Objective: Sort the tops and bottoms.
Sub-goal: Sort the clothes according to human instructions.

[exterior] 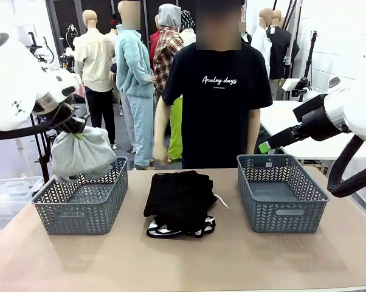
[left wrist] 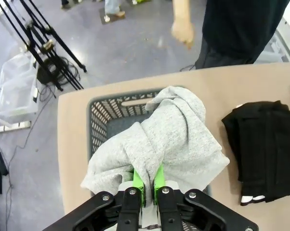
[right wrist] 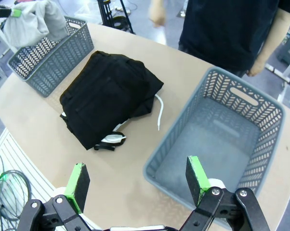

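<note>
**Front view.** Pinching the bunched grey top (exterior: 82, 155) with the left gripper (exterior: 73, 125), fingers pressed tight on the cloth. Dangling it straight above the left basket (exterior: 79, 210); touching the far rim or just clearing it, hard to tell which. Lying just right of the left basket, the black bottoms (exterior: 180, 194), stacked over the white shorts (exterior: 171, 230). Hovering farther right of the left basket, above the right basket (exterior: 280, 194), the right gripper (exterior: 265, 146), high off the table.

**Left wrist view.** Looking down along the green fingers (left wrist: 138, 180), squeezing a fold of the grey top over the left basket's floor; probably needing only a straight drop. Covering much of that basket's inside.

**Right wrist view.** Spreading the fingers (right wrist: 79, 180) wide, gripping nothing. Facing the black bottoms, right of the left basket and nearer this arm, long axis slanting across the line between the fingers. Hiding most of the white shorts underneath; garment count impossible to make out.
</note>
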Available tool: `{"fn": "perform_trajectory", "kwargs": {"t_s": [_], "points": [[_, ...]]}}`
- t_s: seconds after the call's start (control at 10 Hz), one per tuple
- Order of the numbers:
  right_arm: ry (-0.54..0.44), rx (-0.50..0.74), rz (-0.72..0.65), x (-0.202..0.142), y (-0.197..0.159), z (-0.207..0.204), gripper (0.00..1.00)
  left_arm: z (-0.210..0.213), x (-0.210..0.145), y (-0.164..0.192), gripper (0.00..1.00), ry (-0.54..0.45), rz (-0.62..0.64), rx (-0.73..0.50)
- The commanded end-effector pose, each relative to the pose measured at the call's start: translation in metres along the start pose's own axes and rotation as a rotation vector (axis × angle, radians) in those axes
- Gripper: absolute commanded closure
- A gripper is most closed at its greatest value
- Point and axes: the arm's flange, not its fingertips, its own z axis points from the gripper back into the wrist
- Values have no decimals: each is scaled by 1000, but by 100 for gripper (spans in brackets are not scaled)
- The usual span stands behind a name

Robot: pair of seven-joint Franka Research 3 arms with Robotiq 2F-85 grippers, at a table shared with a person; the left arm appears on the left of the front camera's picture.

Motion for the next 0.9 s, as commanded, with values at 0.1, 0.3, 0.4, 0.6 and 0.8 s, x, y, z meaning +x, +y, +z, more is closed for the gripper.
{"fn": "perform_trajectory", "kwargs": {"t_s": [0.1, 0.3, 0.4, 0.6, 0.8], "points": [[-7, 22, -13, 0, 0, -2, 0, -36, -14, 12, 100, 70, 44, -78], [-7, 22, -13, 0, 0, -2, 0, -54, -22, 19, 100, 94, 38, -56], [-7, 22, -13, 0, 0, -2, 0, -58, -23, 21, 100, 110, 54, -46], [-7, 22, -13, 0, 0, -2, 0, -69, -30, 22, 100, 185, 117, -69], [-7, 22, -13, 0, 0, -2, 0, -84, -38, 19, 100, 245, 113, -67]]}}
